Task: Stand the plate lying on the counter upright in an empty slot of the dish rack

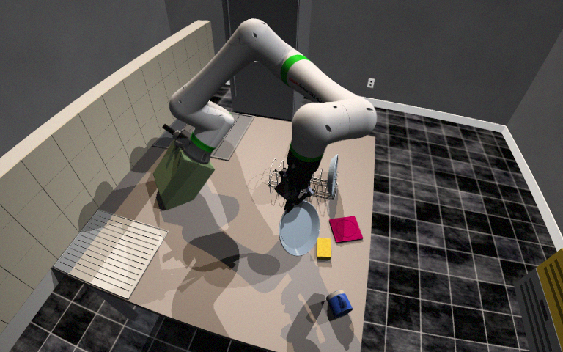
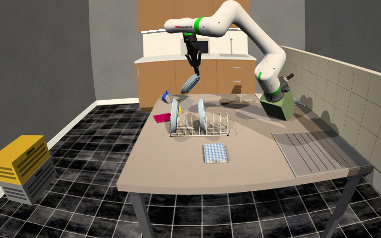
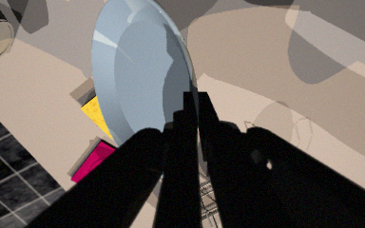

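Note:
My gripper (image 2: 197, 74) (image 3: 194, 106) is shut on the rim of a light blue plate (image 1: 300, 229) (image 2: 190, 84) (image 3: 142, 71). The plate hangs tilted in the air, well above the counter (image 2: 162, 165), its lower part leaning left in the exterior view. The wire dish rack (image 2: 215, 135) stands on the counter, nearer to the exterior view than the held plate. One plate (image 2: 174, 116) (image 1: 333, 177) stands in the rack's left end slot and another plate (image 2: 201, 115) stands near its middle. Slots between them and to the right hold no plate. The arm hides part of the rack in the top view.
A yellow sponge (image 1: 324, 248) (image 3: 95, 114), a magenta cloth (image 1: 345, 229) (image 2: 161, 117) and a blue mug (image 1: 340, 303) (image 2: 166, 96) lie on the counter beyond the rack. A checked cloth (image 2: 215, 152) lies in front of the rack. The green arm base (image 2: 278, 107) stands at the right in the exterior view.

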You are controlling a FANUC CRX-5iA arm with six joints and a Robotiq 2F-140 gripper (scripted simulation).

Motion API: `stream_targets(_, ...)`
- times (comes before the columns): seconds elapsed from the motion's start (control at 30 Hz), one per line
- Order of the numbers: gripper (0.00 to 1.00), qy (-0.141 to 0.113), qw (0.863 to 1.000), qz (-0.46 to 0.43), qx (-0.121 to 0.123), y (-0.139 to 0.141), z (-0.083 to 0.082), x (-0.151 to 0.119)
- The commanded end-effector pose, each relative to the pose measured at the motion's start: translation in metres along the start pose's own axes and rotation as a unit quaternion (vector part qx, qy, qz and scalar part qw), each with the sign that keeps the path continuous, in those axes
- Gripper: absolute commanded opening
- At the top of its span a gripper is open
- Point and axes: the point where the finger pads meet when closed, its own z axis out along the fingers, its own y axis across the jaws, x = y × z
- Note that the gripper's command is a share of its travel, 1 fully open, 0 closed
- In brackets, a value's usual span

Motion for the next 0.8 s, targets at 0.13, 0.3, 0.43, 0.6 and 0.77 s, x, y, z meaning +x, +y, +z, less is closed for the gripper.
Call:
stream_targets(0.13, 0.10, 0.001, 1.000, 0.000, 0.001, 0.002, -0.016, 0.000)
stream_targets(0.3, 0.10, 0.001, 1.000, 0.000, 0.001, 0.005, -0.031, 0.000)
stream_targets(0.43, 0.10, 0.001, 1.000, 0.000, 0.001, 0.007, -0.043, 0.000)
stream_targets(0.6, 0.10, 0.001, 1.000, 0.000, 0.001, 0.008, -0.051, 0.000)
stream_targets(0.77, 0.10, 0.001, 1.000, 0.000, 0.001, 0.011, -0.063, 0.000)
